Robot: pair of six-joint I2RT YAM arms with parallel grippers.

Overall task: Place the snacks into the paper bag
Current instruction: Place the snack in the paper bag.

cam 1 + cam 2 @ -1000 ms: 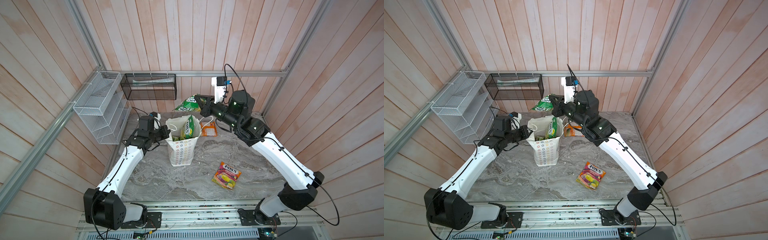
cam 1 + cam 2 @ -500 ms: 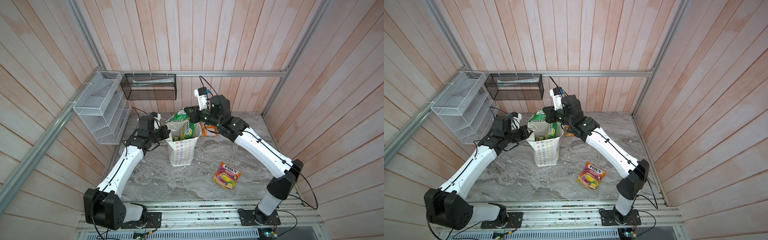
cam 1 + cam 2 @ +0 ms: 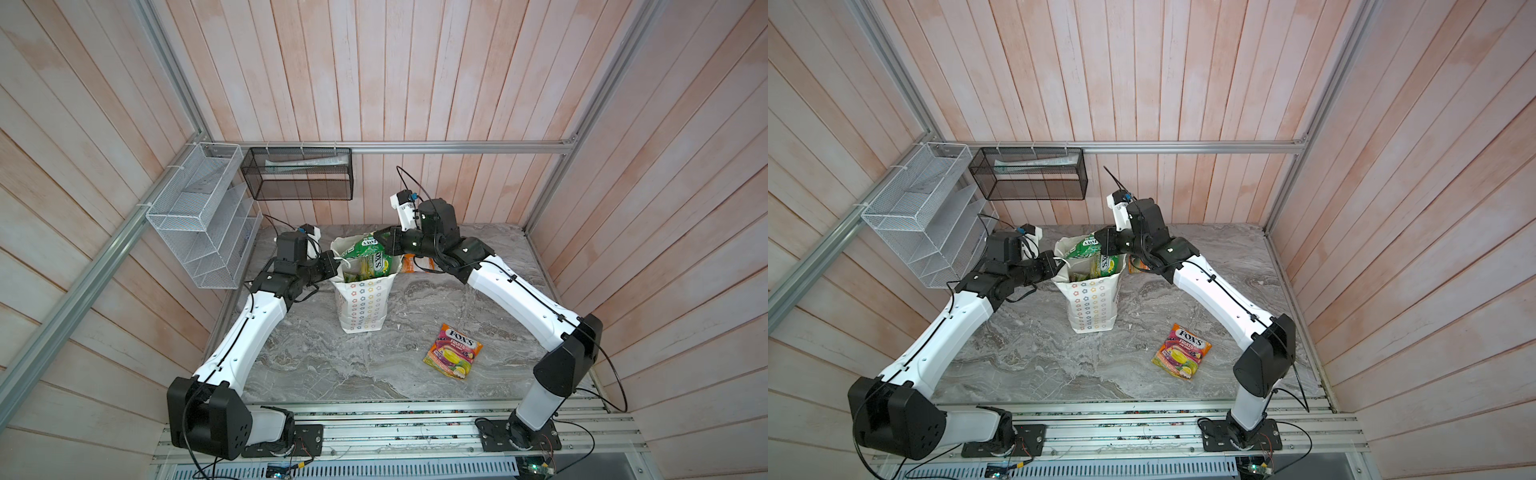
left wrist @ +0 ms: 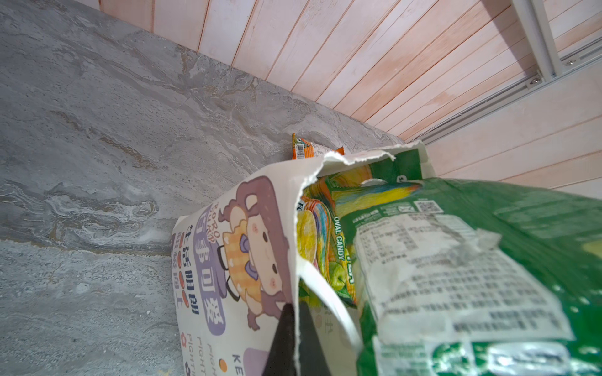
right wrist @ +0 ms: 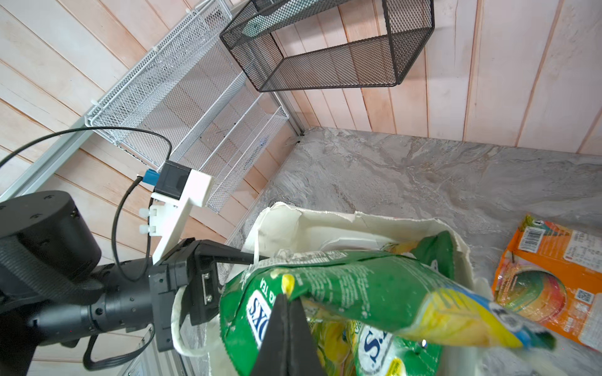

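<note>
The snacks (image 3: 1181, 351) lie in three places around the paper bag (image 3: 360, 305), which stands upright on the marble table (image 3: 316, 374). A green pouch (image 3: 363, 250) hangs tilted over the bag's open mouth. The right gripper (image 3: 381, 244) has its jaws closed on one edge of it, and in the right wrist view the black fingertips (image 5: 277, 332) meet on its glossy skin.

Beneath it, inside the bag, a yellow-green pouch (image 3: 376, 267) stands on end with its top above the rim. More wrappers seem to be packed beside it, though the wrist views are too crowded to count them.

The left gripper (image 3: 334, 263) is on the far side of the bag from the right one. Its jaws are pinched shut on the torn upper edge of the printed wall, just beside a white cord handle (image 4: 325, 298).

An orange pouch (image 3: 411, 264) lies flat on the table just behind the bag, partly under the right arm (image 3: 515, 299). An orange-pink FOX'S pouch (image 3: 453, 351) lies face up well apart from the bag, on its near side toward the right arm's base.

A white wire rack (image 3: 199, 220) and a black mesh basket (image 3: 297, 174) hang on the walls beyond the bag.
</note>
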